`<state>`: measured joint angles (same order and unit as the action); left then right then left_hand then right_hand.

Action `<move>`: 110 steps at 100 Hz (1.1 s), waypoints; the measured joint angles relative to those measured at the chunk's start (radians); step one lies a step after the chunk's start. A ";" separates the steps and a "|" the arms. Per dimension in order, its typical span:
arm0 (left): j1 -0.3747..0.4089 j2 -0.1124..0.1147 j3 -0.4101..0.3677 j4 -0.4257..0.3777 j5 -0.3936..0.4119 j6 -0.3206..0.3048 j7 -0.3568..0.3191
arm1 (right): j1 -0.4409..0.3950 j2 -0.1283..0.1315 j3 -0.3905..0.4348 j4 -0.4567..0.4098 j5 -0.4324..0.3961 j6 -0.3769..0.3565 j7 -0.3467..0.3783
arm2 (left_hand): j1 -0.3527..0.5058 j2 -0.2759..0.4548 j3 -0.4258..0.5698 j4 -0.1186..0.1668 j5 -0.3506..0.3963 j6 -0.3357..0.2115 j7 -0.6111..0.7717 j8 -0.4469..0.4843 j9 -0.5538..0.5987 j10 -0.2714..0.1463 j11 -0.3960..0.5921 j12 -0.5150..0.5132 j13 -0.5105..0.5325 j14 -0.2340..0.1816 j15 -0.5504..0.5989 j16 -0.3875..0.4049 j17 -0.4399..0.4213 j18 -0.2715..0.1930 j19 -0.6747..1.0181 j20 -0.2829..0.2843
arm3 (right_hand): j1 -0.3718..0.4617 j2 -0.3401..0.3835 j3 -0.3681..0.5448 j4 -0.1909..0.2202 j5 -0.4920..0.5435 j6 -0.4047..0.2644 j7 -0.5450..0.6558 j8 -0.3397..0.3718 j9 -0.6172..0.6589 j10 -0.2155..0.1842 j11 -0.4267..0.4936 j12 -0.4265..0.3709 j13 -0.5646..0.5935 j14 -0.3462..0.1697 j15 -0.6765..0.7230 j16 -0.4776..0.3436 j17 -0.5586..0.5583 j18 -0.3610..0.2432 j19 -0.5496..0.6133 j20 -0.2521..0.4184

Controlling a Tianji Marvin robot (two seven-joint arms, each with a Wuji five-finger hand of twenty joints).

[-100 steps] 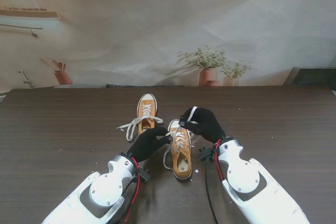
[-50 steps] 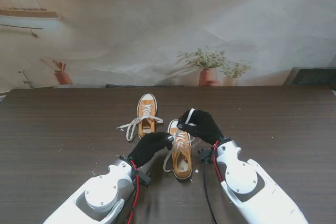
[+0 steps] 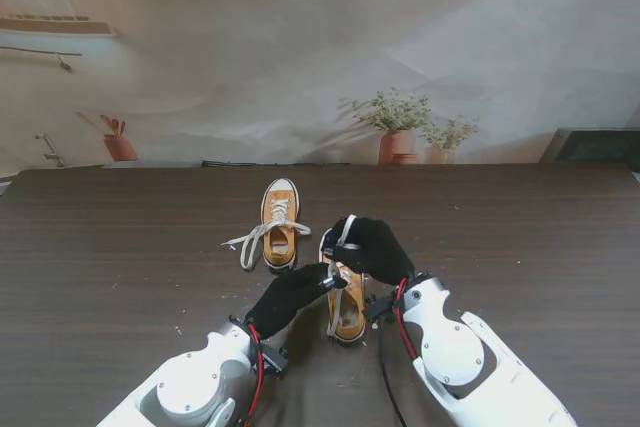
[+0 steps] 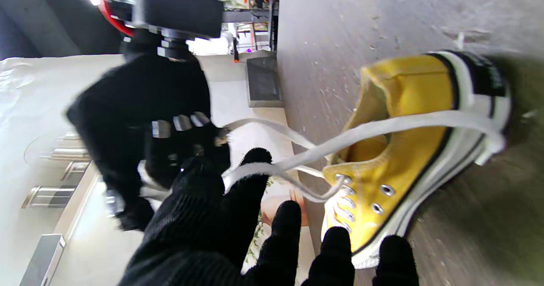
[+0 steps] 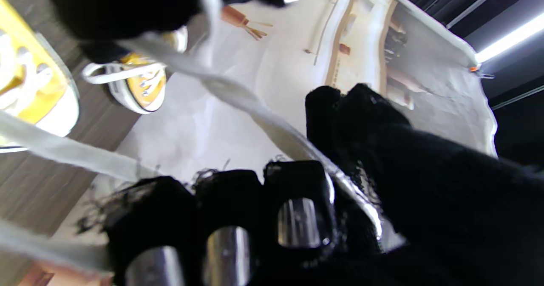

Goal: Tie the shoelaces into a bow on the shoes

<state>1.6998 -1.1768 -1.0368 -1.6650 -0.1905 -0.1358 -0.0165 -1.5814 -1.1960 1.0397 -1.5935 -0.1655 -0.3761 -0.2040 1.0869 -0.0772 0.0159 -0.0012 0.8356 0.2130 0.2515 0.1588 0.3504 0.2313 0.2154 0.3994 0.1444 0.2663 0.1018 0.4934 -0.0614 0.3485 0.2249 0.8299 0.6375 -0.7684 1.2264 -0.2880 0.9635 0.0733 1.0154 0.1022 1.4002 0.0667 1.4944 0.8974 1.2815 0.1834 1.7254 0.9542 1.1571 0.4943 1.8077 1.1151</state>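
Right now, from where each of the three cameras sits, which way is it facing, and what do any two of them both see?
Stand view: from above the shoulders, down at the table, with both arms and two yellow shoes.
Left wrist view: along the left hand, whose fingers are open near a white lace of the nearer shoe; the right hand is opposite.
Right wrist view: along the right hand closed on a lace, toward the farther shoe.
Shared: stand and left wrist views both show the nearer shoe.

On the table, one shoe lies farther from me, left of the other shoe.
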 measured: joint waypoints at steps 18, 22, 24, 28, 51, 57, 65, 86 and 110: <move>0.011 0.001 0.003 0.012 0.025 -0.020 0.008 | -0.040 0.005 -0.013 -0.049 -0.022 -0.060 -0.003 | 0.000 0.013 0.000 0.000 -0.144 -0.099 -0.116 -0.028 -0.056 -0.019 -0.005 -0.002 0.000 -0.020 -0.006 0.000 -0.020 0.000 -0.007 0.000 | 0.000 0.000 0.000 0.000 0.000 0.000 0.000 0.000 0.000 0.000 0.000 0.000 0.000 -0.001 0.000 0.000 0.000 0.000 0.000 -0.006; 0.011 0.001 0.005 0.017 0.031 -0.033 0.010 | -0.046 0.006 -0.016 -0.056 -0.036 -0.072 -0.005 | -0.001 0.025 0.000 0.000 -0.189 -0.099 -0.125 -0.028 -0.069 -0.028 -0.010 -0.002 0.000 -0.026 -0.006 0.000 -0.021 0.000 -0.007 0.000 | 0.000 0.000 0.000 0.000 0.000 0.000 0.000 0.000 0.000 0.000 0.000 0.000 0.000 -0.001 0.000 0.000 0.000 0.000 0.000 -0.008; 0.011 0.001 0.006 0.019 0.034 -0.041 0.011 | -0.048 0.006 -0.017 -0.058 -0.048 -0.078 -0.006 | -0.004 0.025 0.000 0.000 -0.217 -0.099 -0.129 -0.028 -0.076 -0.030 -0.010 -0.002 0.000 -0.027 -0.006 0.000 -0.022 0.000 -0.007 0.000 | 0.000 0.000 0.000 0.000 0.000 0.000 0.000 0.000 0.000 0.000 0.000 0.000 0.000 -0.001 0.000 0.000 0.000 0.000 0.000 -0.009; 0.010 0.001 0.007 0.023 0.038 -0.053 0.013 | -0.053 0.007 -0.019 -0.061 -0.075 -0.088 -0.010 | -0.011 0.026 -0.011 0.000 -0.256 -0.099 -0.141 -0.028 -0.086 -0.038 -0.010 -0.002 0.000 -0.031 -0.006 0.000 -0.022 0.000 -0.007 0.000 | 0.000 0.000 0.000 0.000 0.000 0.000 0.000 0.000 0.000 0.000 0.000 0.000 0.000 -0.002 0.000 0.000 0.000 0.000 0.000 -0.010; 0.018 0.000 0.005 0.029 0.037 -0.080 0.043 | -0.068 0.010 -0.024 -0.071 -0.079 -0.098 -0.008 | -0.082 0.026 -0.020 0.000 -0.435 -0.199 -0.175 -0.036 -0.129 -0.040 -0.014 -0.002 0.000 -0.042 -0.006 0.000 -0.023 0.000 -0.007 -0.001 | 0.000 0.000 0.000 0.000 0.000 -0.001 0.000 0.000 0.000 -0.001 -0.001 0.000 0.000 -0.005 0.000 0.000 0.000 -0.007 0.000 -0.012; 0.022 -0.002 0.005 0.029 0.034 -0.089 0.056 | -0.069 0.011 -0.026 -0.073 -0.074 -0.097 -0.006 | -0.108 0.026 -0.020 0.000 -0.475 -0.199 -0.199 -0.039 -0.141 -0.040 -0.014 -0.002 -0.019 -0.043 -0.013 0.000 -0.027 0.000 -0.008 -0.001 | 0.000 0.000 0.000 0.000 0.000 -0.001 0.000 0.000 0.000 -0.001 -0.001 0.000 0.000 -0.005 0.000 -0.001 0.000 -0.007 0.000 -0.012; 0.022 -0.005 0.006 0.035 0.022 -0.102 0.057 | -0.071 0.012 -0.029 -0.076 -0.073 -0.098 -0.006 | -0.130 0.026 -0.020 0.000 -0.479 -0.199 -0.195 -0.039 -0.151 -0.040 -0.013 -0.002 -0.018 -0.044 -0.013 0.000 -0.032 0.000 -0.008 -0.002 | 0.000 0.001 0.000 0.000 0.000 -0.001 0.000 0.000 0.000 -0.001 -0.001 0.000 0.000 -0.005 0.000 -0.001 0.000 -0.007 0.000 -0.012; 0.025 -0.030 0.022 0.048 -0.157 -0.152 0.131 | -0.079 0.013 -0.035 -0.079 -0.080 -0.105 -0.007 | -0.161 0.011 -0.020 0.000 -0.449 -0.199 -0.106 -0.039 -0.157 -0.041 -0.004 -0.002 -0.018 -0.045 -0.013 0.000 -0.037 0.000 -0.016 -0.011 | 0.000 0.002 0.000 0.000 0.000 -0.001 0.000 0.000 0.000 -0.001 -0.001 0.000 0.000 -0.005 0.000 -0.001 0.000 -0.007 0.000 -0.013; 0.048 -0.067 0.026 0.036 -0.292 -0.178 0.196 | -0.081 0.013 -0.035 -0.079 -0.080 -0.098 -0.005 | -0.163 -0.014 -0.020 0.000 -0.334 -0.199 -0.019 0.014 -0.118 -0.041 0.021 0.008 -0.018 -0.045 -0.013 0.004 -0.038 0.000 -0.017 -0.012 | 0.000 0.002 0.000 0.000 0.000 -0.001 0.000 0.000 0.000 -0.001 -0.001 0.000 0.000 -0.005 0.000 -0.001 0.000 -0.007 0.000 -0.013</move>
<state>1.7478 -1.2436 -1.0104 -1.6293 -0.4824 -0.3137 0.1796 -1.6623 -1.1828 1.0047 -1.6724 -0.2459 -0.4741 -0.2093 0.9239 -0.0910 -0.0042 -0.0012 0.5020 0.0139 0.2324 0.1724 0.2327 0.1905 0.2368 0.4073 0.1264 0.2214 0.0885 0.4973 -0.0991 0.3483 0.2078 0.8180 0.6372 -0.7668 1.2263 -0.2880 0.9635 0.0724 1.0153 0.1022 1.4002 0.0654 1.4937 0.8974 1.2815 0.1780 1.7254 0.9533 1.1571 0.4870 1.8077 1.1024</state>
